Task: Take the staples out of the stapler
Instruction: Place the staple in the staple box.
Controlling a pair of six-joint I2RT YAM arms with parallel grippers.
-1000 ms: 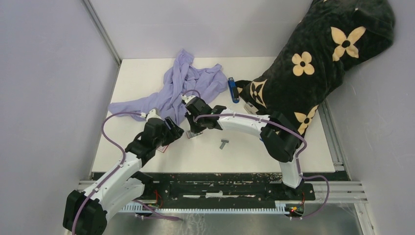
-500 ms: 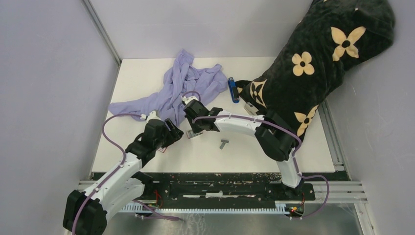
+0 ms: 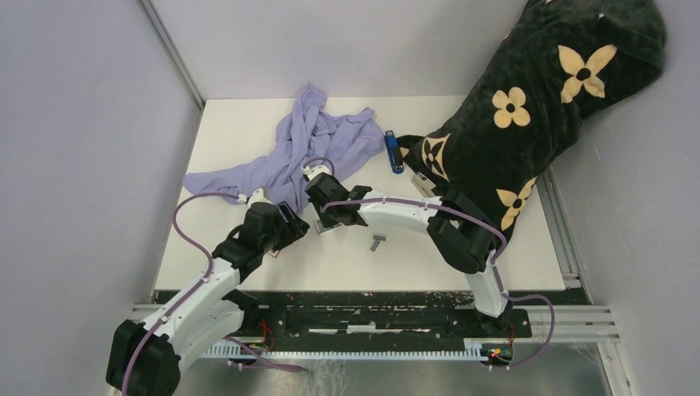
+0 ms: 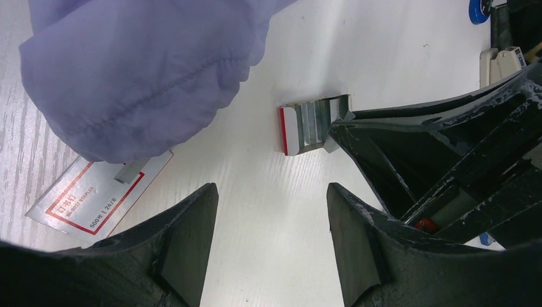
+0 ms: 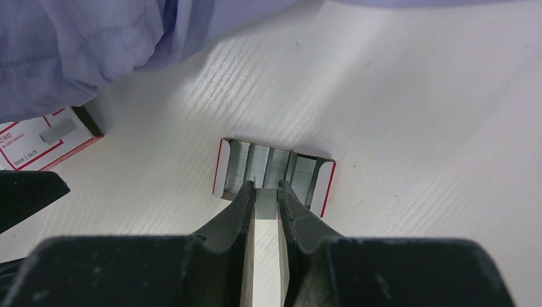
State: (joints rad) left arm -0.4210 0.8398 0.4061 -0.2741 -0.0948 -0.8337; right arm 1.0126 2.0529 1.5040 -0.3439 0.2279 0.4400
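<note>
Right pincer (image 5: 266, 187) has edged left to the tray (image 5: 222, 169), narrow, seemingly pinching staples (image 5: 266, 208); left pincer (image 4: 270, 188) stays wide. Another strip (image 3: 378, 242) lies near the table's (image 3: 248, 124) near edge, so unloading seems well along.

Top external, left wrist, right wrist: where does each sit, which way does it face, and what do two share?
Top external: above and behind the bases, looking down on the table; left arm and right arm show.
Left wrist: rides the left arm, looking down at the staple tray; open left gripper frames the bottom.
Right wrist: rides the right arm, looking down at the tray; shut right gripper sits at its near edge.
Shared: both wrist views show tray, purple cloth, cardboard box.
</note>
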